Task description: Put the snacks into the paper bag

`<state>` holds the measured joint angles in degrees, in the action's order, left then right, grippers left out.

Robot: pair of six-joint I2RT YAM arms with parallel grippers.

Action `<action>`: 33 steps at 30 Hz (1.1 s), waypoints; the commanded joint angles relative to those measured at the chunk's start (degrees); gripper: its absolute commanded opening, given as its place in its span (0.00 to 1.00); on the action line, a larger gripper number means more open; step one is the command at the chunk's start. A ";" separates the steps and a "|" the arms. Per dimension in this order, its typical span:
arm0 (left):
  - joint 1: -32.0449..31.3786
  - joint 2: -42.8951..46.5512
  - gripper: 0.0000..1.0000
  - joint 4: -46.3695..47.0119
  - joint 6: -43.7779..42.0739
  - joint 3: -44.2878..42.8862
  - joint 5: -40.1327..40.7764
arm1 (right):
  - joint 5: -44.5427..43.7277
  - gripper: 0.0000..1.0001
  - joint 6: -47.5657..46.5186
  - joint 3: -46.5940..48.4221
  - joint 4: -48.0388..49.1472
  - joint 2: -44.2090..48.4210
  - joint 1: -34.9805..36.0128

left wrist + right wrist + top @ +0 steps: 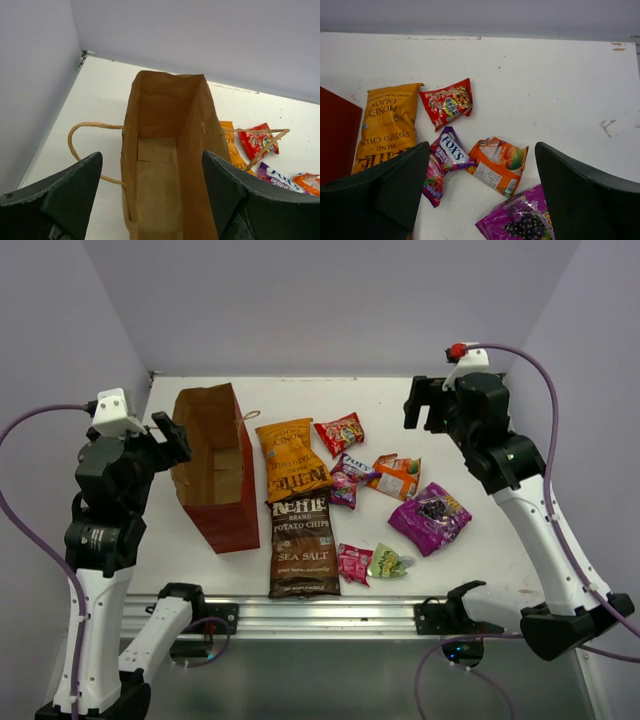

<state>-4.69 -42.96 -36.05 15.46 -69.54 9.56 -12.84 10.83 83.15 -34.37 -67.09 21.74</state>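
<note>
The reddish-brown paper bag stands open at the left of the table. Its tan inside looks empty. My left gripper is open above its left rim, with the bag mouth showing between the jaws. The snacks lie to the right of the bag: an orange Kettle bag, a dark-brown Kettle bag, a red packet, a Fox's packet, an orange packet, a purple bag, a pink packet and a green packet. My right gripper is open and empty, high above the orange packet.
Lavender-grey walls close in the table on the left, back and right. A metal rail runs along the near edge. The bag's twine handles hang out to both sides.
</note>
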 commanded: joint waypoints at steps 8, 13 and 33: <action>-0.32 -3.35 0.77 -10.17 5.80 0.28 4.24 | -0.34 0.91 0.51 1.04 1.59 -1.64 0.24; -0.41 -3.89 0.70 -12.64 8.44 1.86 3.01 | -0.52 0.91 0.24 0.96 1.59 -1.55 0.24; -0.32 -5.38 0.36 -15.01 8.71 6.61 1.07 | 2.37 0.89 1.04 -0.71 1.85 -1.81 0.24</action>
<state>-4.69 -48.42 -51.48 23.66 -63.77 11.53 -12.47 11.20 83.07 -34.63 -68.95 21.74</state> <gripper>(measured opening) 0.441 0.905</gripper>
